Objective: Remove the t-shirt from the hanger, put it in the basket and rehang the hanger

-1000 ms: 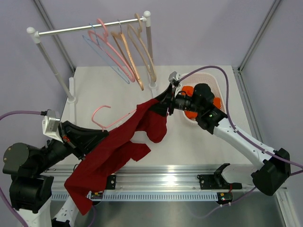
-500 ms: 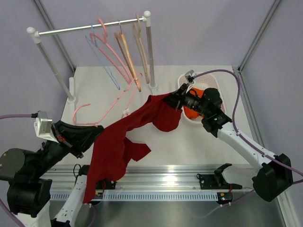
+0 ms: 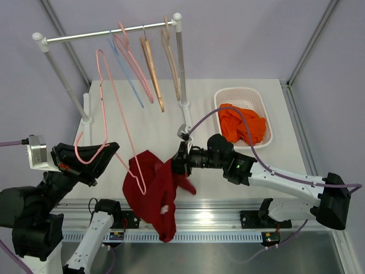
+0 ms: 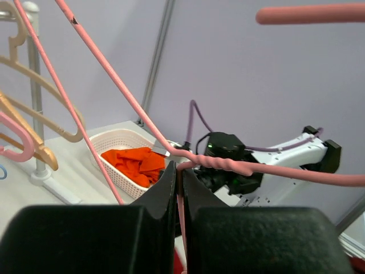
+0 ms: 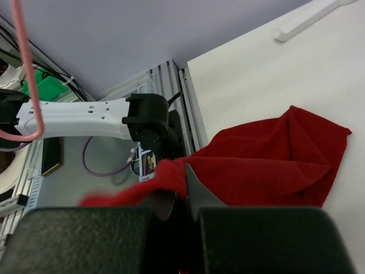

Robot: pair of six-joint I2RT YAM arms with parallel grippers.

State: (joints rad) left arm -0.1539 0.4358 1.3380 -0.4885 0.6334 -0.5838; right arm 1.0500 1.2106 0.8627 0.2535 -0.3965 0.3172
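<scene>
The pink wire hanger (image 3: 102, 91) is held up above the table's left side, its hook by my left gripper (image 3: 109, 149), which is shut on it just below the twisted neck (image 4: 228, 165). The hanger's lower corner lies over the red t-shirt (image 3: 149, 191); I cannot tell whether it is still inside it. The shirt lies bunched at the front edge and hangs over the rail. My right gripper (image 3: 174, 165) is shut on a fold of the shirt (image 5: 268, 165), well above the table. The hanger also shows in the right wrist view (image 5: 25, 68).
A clothes rack (image 3: 108, 34) with several pink, blue and wooden hangers stands at the back left. A white basket (image 3: 239, 89) with orange cloth (image 3: 242, 125) sits at the back right. The front rail (image 3: 217, 220) runs along the near edge.
My right gripper pulled the shirt from near the basket down to the front centre. My left gripper swung the hanger upright, and most of the shirt slid off it.
</scene>
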